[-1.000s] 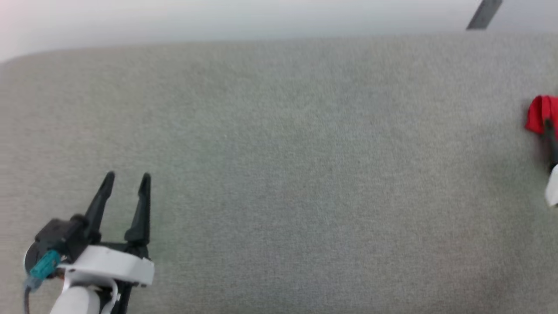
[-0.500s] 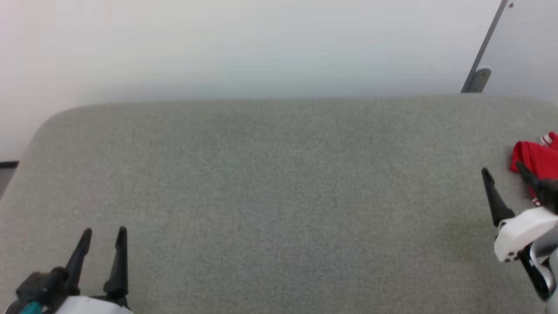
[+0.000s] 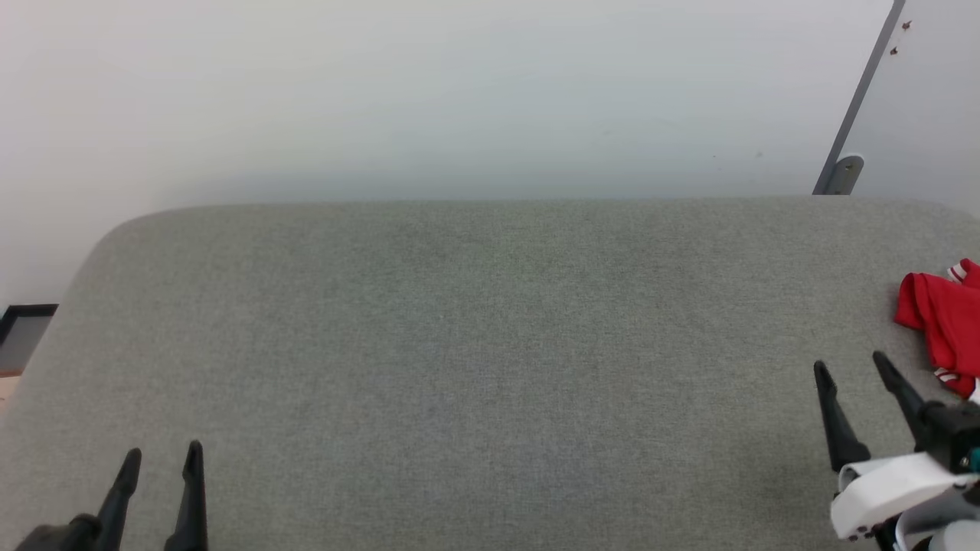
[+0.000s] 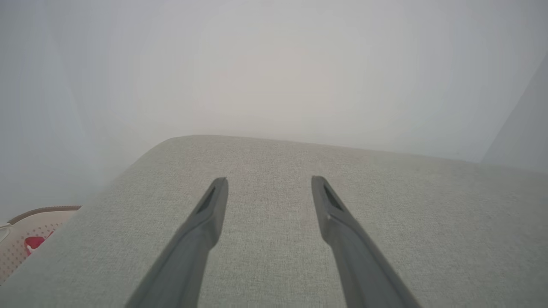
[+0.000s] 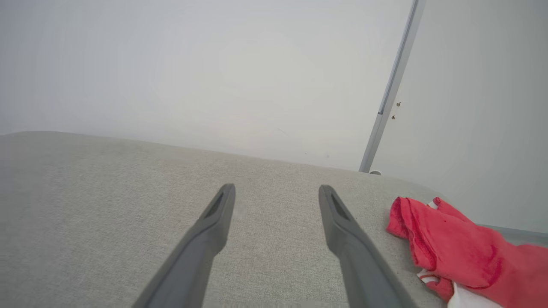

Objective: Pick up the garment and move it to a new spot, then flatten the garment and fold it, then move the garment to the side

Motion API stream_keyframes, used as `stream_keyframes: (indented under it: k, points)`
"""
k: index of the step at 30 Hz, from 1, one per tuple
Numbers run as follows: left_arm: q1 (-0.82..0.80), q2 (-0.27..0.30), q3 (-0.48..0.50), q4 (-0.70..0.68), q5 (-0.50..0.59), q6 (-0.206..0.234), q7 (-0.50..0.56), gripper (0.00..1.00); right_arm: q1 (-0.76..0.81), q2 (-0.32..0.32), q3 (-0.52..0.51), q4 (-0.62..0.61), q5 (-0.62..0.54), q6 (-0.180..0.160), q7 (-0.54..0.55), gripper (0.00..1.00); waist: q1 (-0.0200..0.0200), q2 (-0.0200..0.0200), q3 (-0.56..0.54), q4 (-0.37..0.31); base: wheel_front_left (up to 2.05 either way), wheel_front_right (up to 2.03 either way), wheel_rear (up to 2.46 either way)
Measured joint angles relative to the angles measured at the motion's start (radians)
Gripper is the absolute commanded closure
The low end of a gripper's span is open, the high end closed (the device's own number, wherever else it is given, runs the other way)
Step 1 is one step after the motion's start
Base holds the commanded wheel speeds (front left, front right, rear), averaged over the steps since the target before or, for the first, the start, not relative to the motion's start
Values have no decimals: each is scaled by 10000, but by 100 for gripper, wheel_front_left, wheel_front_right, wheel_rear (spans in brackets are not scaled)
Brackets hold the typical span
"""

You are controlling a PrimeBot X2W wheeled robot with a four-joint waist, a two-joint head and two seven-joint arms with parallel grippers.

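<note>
Our right gripper (image 3: 850,362) hangs open and empty; the red shirt (image 3: 938,321) lies bunched just to its right, not touching. Our left gripper (image 3: 164,449), well left, is open too.

A bare, lab-like test room is suggested: a broad grey fabric-covered surface (image 3: 490,344) with rounded corners is set against a plain pale wall (image 3: 429,92) across the top. A grey metal rail (image 3: 857,99) is seen upper right, and a perforated beige basket (image 4: 25,239) lower left in the left wrist view.
</note>
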Motion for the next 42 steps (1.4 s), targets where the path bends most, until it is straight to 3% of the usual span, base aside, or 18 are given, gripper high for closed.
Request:
stream_keyframes:
  k: [9,28,29,35,42]
  points:
    - [313,-56,128,-94,-44,0,0,0,1047,629,-343,-773,-364,0,0,0,0,0,-22,30,0,0,0]
    - [374,-113,13,-314,-460,0,0,0,1430,913,-552,-1043,-537,0,0,0,0,0,50,-89,0,0,0]
    - [375,-105,-10,-301,-456,0,0,100,1449,945,-556,-1032,-550,0,2,100,-1,0,52,-90,0,0,0]
    - [527,-546,-159,199,-558,2,77,100,1768,1177,-523,-523,-389,0,128,100,0,0,56,-89,0,0,0]
    - [413,-711,-153,261,-1643,2,441,100,1770,1294,-652,-552,926,0,483,100,0,0,81,-72,0,0,0]
